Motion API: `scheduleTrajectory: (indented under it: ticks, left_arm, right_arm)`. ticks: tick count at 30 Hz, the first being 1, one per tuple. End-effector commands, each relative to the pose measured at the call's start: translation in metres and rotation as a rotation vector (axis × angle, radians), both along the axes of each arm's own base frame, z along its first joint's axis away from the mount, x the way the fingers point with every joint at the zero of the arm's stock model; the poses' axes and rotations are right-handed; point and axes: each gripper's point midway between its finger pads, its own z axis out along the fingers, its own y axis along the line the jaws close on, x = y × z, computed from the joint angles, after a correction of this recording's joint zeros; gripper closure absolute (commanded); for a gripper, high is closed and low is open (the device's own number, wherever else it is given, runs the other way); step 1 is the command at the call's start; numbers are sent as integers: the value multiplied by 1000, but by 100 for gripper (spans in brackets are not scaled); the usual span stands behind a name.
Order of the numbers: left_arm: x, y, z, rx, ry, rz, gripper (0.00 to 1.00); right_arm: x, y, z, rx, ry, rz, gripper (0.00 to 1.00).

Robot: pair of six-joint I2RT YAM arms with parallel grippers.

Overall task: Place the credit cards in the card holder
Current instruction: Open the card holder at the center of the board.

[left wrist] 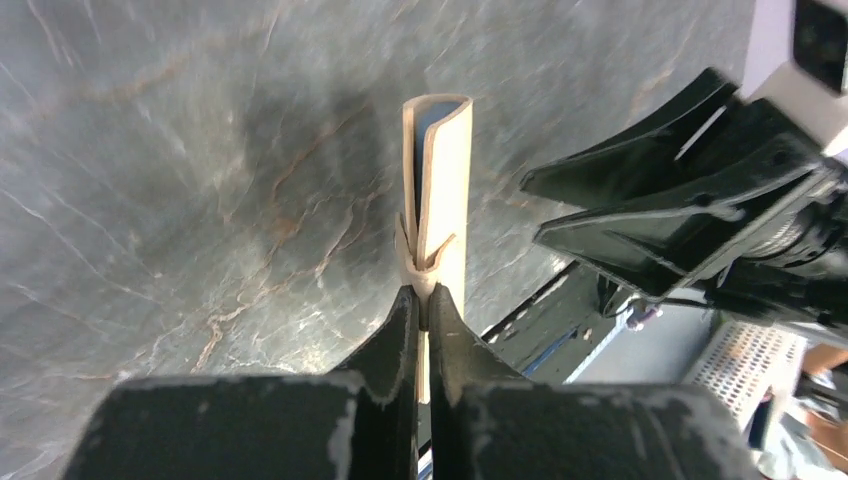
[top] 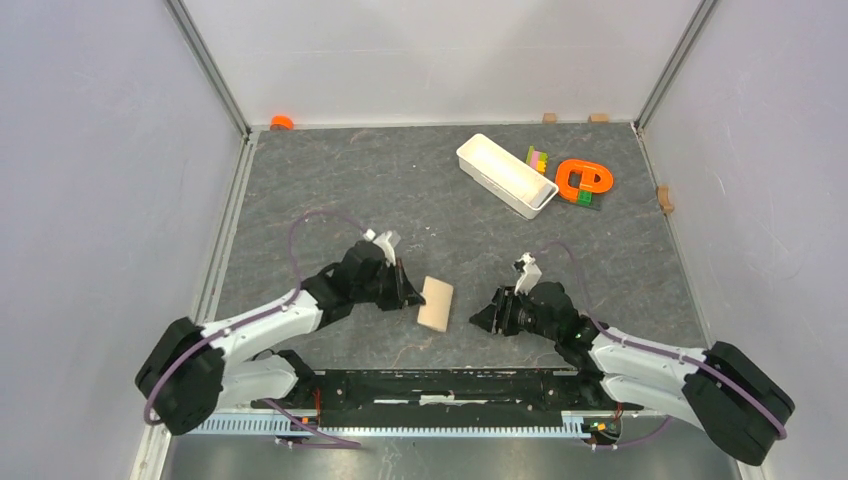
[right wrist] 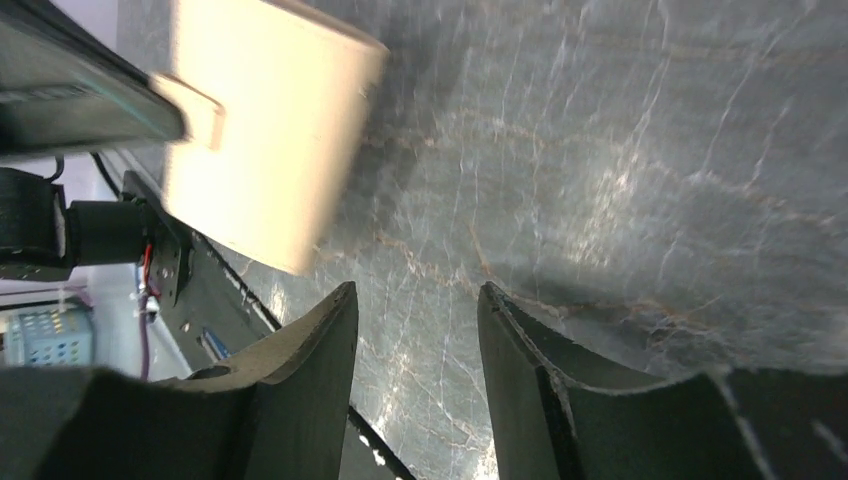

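Note:
The tan card holder [top: 436, 303] is folded shut, its left edge pinched in my left gripper [top: 411, 295]. In the left wrist view the holder [left wrist: 440, 190] stands edge-on with dark blue lining showing at the fold, and the jaws of my left gripper [left wrist: 425, 300] are closed on its snap-tab edge. My right gripper [top: 487, 315] is open and empty, a short way right of the holder; the right wrist view shows the holder [right wrist: 270, 140] beyond the gripper's spread fingertips [right wrist: 415, 300]. No credit card is in view.
A long white tray [top: 505, 174] lies at the back right, with an orange ring-shaped object [top: 583, 180] and small coloured blocks [top: 537, 159] beside it. A small orange object [top: 281, 122] sits at the back left corner. Walls enclose the table.

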Motion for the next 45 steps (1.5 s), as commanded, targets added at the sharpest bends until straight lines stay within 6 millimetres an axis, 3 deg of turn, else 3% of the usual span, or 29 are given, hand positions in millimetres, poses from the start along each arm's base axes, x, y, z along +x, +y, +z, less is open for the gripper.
scheduleTrajectory:
  ticks: [1, 3, 10, 18, 25, 28, 32, 34, 37, 40, 42, 45]
  left_arm:
    - [32, 23, 62, 177, -245, 4, 98]
    - [38, 36, 71, 268, -267, 12, 98]
    - [41, 69, 50, 634, -230, 4, 98]
    - [47, 65, 53, 796, -306, 29, 92]
    - [34, 32, 17, 898, -263, -102, 92]
    - [29, 10, 14, 881, -270, -138, 92]
    - [18, -26, 14, 816, -284, -205, 83]
    - [10, -46, 10, 762, -270, -243, 76]
    - [-6, -71, 4, 683, -246, -292, 53]
    - [-20, -93, 6, 572, -235, -333, 42]
    - [-23, -105, 21, 473, -259, -349, 35]
    - [-21, -101, 51, 424, -331, -374, 24]
  right_arm:
    - [29, -14, 17, -134, -144, -62, 47]
    - [35, -24, 20, -193, -178, -91, 46]
    - [46, -44, 24, -316, -232, -135, 44]
    - [46, -50, 21, -337, -243, -143, 43]
    - [45, -56, 18, -375, -235, -147, 42]
    - [47, -61, 24, -382, -253, -176, 42]
    - [52, -72, 33, -402, -281, -230, 39]
    - [54, -77, 37, -412, -293, -251, 38]
    - [55, -83, 42, -428, -302, -274, 35]
    - [56, -86, 49, -431, -311, -295, 33]
    - [57, -87, 53, -424, -320, -304, 32]
    - [57, -81, 58, -391, -338, -283, 30]
